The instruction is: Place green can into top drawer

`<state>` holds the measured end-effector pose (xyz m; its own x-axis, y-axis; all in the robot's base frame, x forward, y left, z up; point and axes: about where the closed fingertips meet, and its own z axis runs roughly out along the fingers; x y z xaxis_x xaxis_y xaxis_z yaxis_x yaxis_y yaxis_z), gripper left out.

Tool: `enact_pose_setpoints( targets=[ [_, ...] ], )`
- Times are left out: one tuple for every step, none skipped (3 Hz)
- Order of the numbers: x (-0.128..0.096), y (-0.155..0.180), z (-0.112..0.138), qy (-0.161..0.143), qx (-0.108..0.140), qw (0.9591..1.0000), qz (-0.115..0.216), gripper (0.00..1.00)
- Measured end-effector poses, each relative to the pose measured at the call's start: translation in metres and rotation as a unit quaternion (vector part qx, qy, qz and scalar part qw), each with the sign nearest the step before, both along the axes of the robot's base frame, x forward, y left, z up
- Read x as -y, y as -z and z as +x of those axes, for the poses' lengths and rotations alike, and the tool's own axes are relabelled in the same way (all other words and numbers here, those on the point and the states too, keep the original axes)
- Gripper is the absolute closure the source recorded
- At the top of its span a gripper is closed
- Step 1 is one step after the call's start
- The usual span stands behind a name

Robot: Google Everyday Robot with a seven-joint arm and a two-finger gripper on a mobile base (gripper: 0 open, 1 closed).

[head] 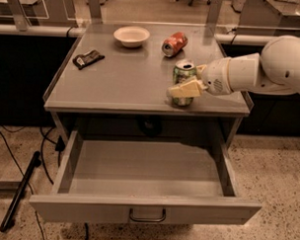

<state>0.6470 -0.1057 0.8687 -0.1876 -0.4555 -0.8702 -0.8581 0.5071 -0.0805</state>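
Observation:
The green can (183,75) stands upright on the grey table top (121,84), near its front right edge. My gripper (190,80) reaches in from the right on a white arm (260,71). Its pale fingers (183,88) clasp the can, one across the front and one behind, so it is shut on the can. The can still rests on the table. The top drawer (144,209) is pulled wide open below the table, its inside bare, with a small dark pull handle (147,216) on the front panel.
An orange-red can (174,44) lies on its side at the back of the table. A white bowl (131,36) sits at the back middle and a dark packet (88,59) at the left. A black rod and cables (20,191) lie on the floor at left.

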Motion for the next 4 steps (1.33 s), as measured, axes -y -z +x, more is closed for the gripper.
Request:
enact_pose_setpoints(
  targets=[
    [0.018,-0.033,-0.024,-0.018,-0.012,0.9986,0.049,1.00],
    [0.015,-0.073,-0.049,-0.033,-0.015,0.9945,0.098,1.00],
    [0.013,-0.075,-0.051,-0.038,-0.014,0.9941,0.100,1.00],
    [0.010,-0.078,-0.056,-0.045,-0.011,0.9941,0.097,1.00]
  ],
)
